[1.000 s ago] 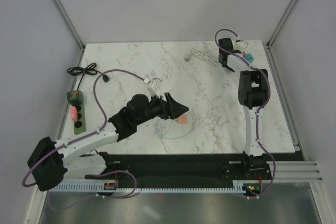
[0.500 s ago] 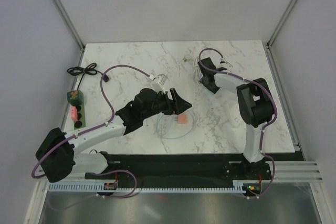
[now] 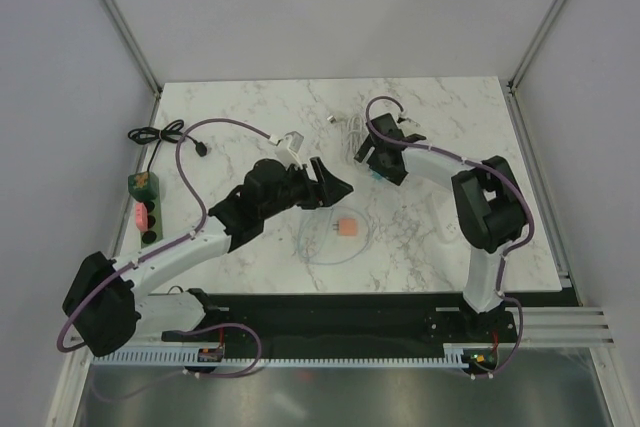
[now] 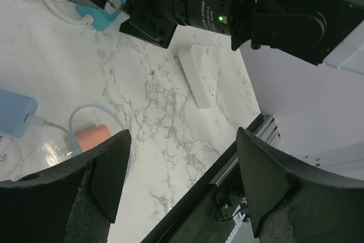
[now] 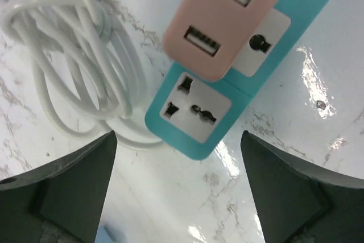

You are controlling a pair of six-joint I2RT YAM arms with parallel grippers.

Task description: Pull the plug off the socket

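- Top external view, nearest item: small pink block (image 3: 347, 226) on the marble tabletop (image 3: 250, 107), inside a thin pale cable loop (image 3: 318, 249). The block looks like a plug.
- Left fingers (image 4: 108, 174): spread wide, holding nothing, above the tabletop just beyond the block. The left wrist view shows a white power strip (image 4: 199, 78) lying flat farther on.
- Green power strip (image 3: 148, 209): at the tabletop's left edge, with a black cord (image 3: 155, 135) bunched behind it. It is seen from above only.
- Right fingers (image 5: 62, 197): spread wide and empty, hanging over the blue socket strip (image 5: 196, 112), one at each side and neither touching it.
- Pink plug (image 5: 224, 21): seated in the blue socket strip, two USB ports facing up. The right wrist view shows this plainly, while from above the arm covers nearly all of it.
- White cable coil (image 5: 74, 66): farthest item, bundled just beside the end of the blue socket strip.
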